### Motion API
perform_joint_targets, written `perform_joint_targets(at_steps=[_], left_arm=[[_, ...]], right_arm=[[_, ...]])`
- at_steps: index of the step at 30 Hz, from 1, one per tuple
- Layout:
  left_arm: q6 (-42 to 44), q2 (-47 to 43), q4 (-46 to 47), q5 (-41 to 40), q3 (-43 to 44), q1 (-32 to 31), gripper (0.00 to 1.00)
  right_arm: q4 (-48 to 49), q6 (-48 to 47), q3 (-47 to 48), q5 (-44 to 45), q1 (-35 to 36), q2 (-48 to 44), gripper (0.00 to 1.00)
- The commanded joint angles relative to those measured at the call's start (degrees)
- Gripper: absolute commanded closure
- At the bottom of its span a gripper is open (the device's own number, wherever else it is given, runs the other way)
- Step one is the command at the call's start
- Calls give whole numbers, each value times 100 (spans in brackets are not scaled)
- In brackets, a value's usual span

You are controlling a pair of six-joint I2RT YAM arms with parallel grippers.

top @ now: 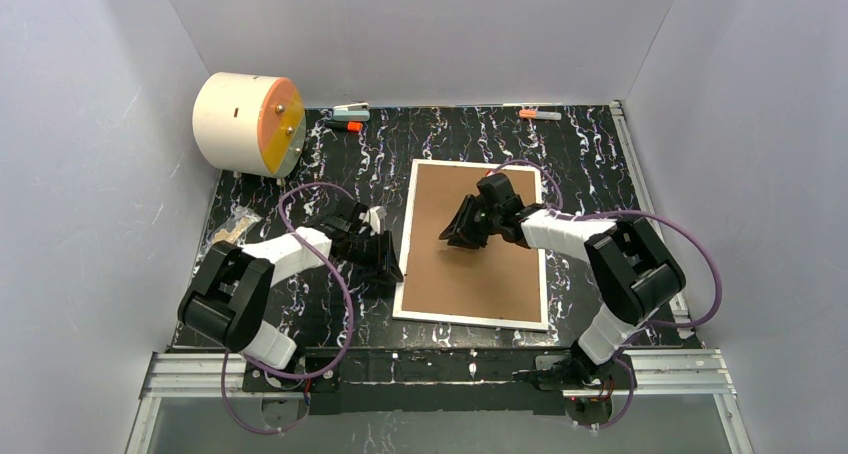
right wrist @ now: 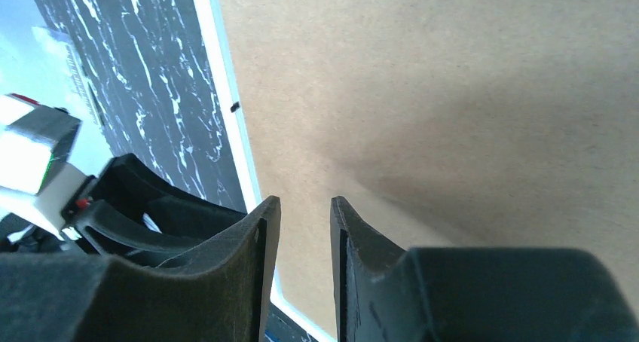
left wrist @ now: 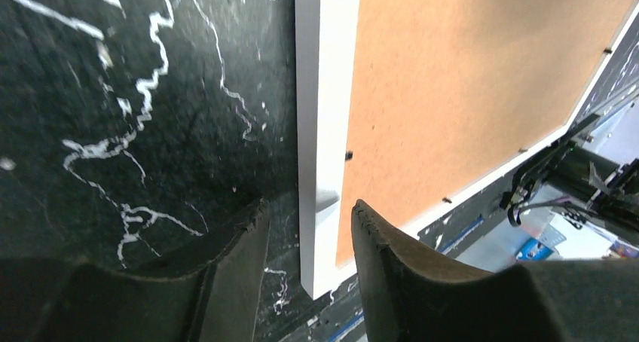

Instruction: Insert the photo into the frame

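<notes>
At the near edge, two arm bases bolted to a metal rail (top: 200, 369), purple cables looping off each. Just beyond, on the black marbled counter (top: 370, 154), the frame (top: 480, 284) lying flat, brown back up, thin white rim all round. Long axis running near to far, almost square with the counter. Short edges toward the bases and toward the far wall, the near one close to the counter's front lip. Small black tabs along the inside of the rim.

Left pincer (left wrist: 309, 214) low at the frame's left long edge, by the near corner. Released, fingers apart, one over bare counter, the other over the brown back, white rim running between them. Contact with the rim not clear.

Right pincer (right wrist: 303, 203) over the middle of the brown back. Released too, with a narrow gap between the fingers and nothing in it. Shadow on the board beneath.

Room for moving:
- Left of the frame, a wide strip of bare counter, partly taken by the left arm, with a tan packet (top: 232, 226) at its outer margin.
- To the right, a narrower strip up to the side rail (top: 640, 174).
- Beyond the far short edge, a free band.

Farthest back, a white drum (top: 240, 119) with an orange-and-yellow face in the left corner. Along the far wall, a left marker (top: 347, 126) and a right marker (top: 540, 115), both orange-capped.
</notes>
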Motion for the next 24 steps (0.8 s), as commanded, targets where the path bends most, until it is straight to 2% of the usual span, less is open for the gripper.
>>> perform_joint_targets(at_steps=[1,6,15,24], left_arm=[[120,288,174,-772,168,35,56],[9,810,494,-618,403,35,57],[-179,1351,932,-162,461,35,75],[44,1403,515,-654,583,35,77]], right_arm=[[-211,-324,210,-196,-63,41,60],[7,-390,273,-379,-77,467,60],[606,-355,502,-1003,103,1322,62],[938,-172,1056,-1318,163,1484,64]])
